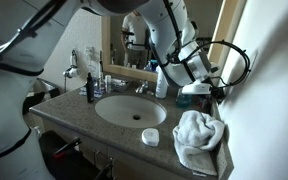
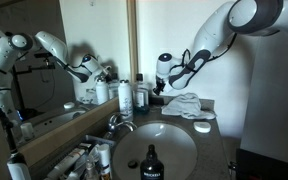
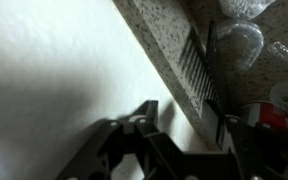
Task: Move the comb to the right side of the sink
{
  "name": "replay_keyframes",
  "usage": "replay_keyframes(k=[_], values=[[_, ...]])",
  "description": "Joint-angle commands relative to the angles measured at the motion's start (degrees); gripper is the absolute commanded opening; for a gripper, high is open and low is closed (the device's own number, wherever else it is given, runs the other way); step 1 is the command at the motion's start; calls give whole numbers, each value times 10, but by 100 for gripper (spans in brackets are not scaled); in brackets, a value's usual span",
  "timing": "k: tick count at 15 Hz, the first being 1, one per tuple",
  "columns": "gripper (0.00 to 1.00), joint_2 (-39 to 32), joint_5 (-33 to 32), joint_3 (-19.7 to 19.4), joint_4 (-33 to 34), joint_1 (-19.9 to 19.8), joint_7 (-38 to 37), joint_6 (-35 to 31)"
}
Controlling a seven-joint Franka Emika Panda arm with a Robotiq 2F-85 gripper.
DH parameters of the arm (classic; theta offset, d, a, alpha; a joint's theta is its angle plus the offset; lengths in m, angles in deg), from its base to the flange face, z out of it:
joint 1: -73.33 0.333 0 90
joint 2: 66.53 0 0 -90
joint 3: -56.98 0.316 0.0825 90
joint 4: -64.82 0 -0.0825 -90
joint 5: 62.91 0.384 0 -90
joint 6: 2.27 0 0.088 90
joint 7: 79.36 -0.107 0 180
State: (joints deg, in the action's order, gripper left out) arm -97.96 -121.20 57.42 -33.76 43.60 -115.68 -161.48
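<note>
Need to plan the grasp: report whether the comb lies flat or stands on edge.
On edge. In the wrist view the comb stands on the speckled counter beside the wall, its teeth showing broadside.

Blurred fingers (image 3: 146, 112) are cut off at the wrist view's bottom.

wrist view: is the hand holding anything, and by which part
Cannot tell: the comb stands along the counter by the wall, its near end at the hand.

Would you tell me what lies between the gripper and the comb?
Nothing: in the wrist view only bare counter separates the open gripper from the comb.
</note>
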Motion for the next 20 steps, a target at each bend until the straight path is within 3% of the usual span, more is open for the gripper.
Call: replay_keyframes(k=[1, 3, 7, 8, 12, 17, 20], values=[[82, -4, -34, -33, 19, 17, -37, 15], [98, 2, -36, -37, 10, 22, -45, 14], [100, 32, 3, -20, -23, 18, -15, 54], [100, 40, 60, -77, -32, 69, 17, 45], [100, 108, 182, -106, -91, 103, 138, 37], [100, 242, 310, -115, -181, 123, 334, 67], [100, 320, 374, -111, -210, 132, 446, 138]])
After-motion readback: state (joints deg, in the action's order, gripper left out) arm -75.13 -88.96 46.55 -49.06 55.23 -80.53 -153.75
